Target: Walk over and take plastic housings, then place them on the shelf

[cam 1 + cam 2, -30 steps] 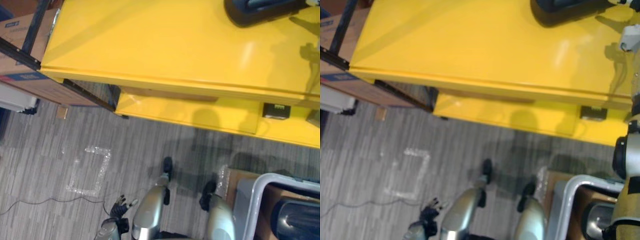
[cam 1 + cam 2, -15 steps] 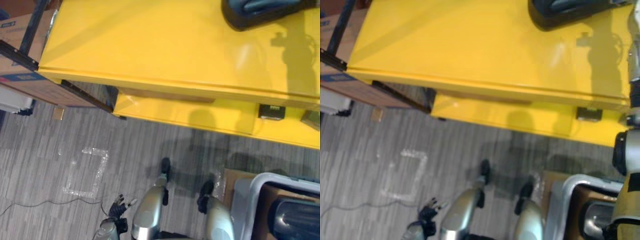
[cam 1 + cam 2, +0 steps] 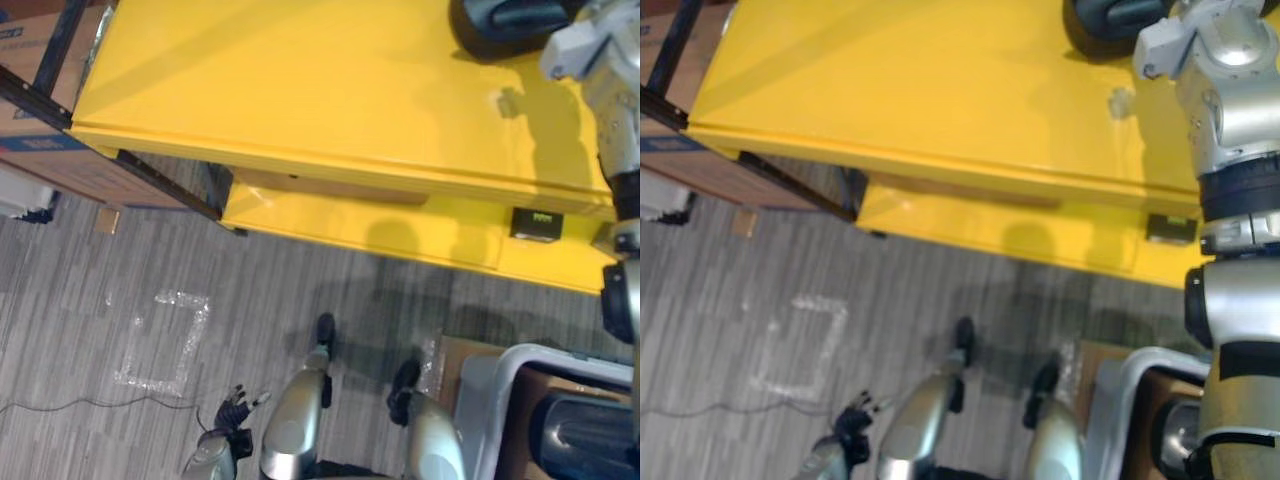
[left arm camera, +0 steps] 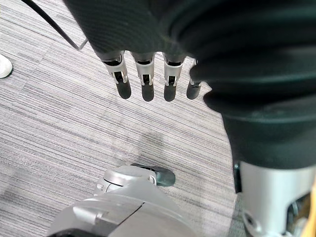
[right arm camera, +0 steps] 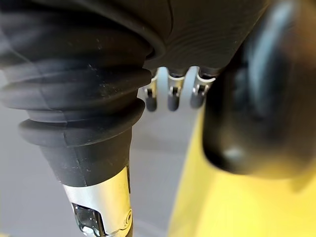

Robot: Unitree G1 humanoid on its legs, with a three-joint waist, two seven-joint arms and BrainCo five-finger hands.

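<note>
Right arm has been brought up over the yellow shelf since a second ago | right hand is held open, fingers straight, just beside the dark plastic housing lying on the shelf | left hand is hung open above the floor | another housing is kept in the grey bin

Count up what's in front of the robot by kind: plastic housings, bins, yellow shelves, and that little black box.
Dark plastic housings: 2, the shelf-top housing and the bin housing
Grey bin: 1
Yellow shelf: 1
Small black box on the shelf's lower level: 1
Total: 5
</note>
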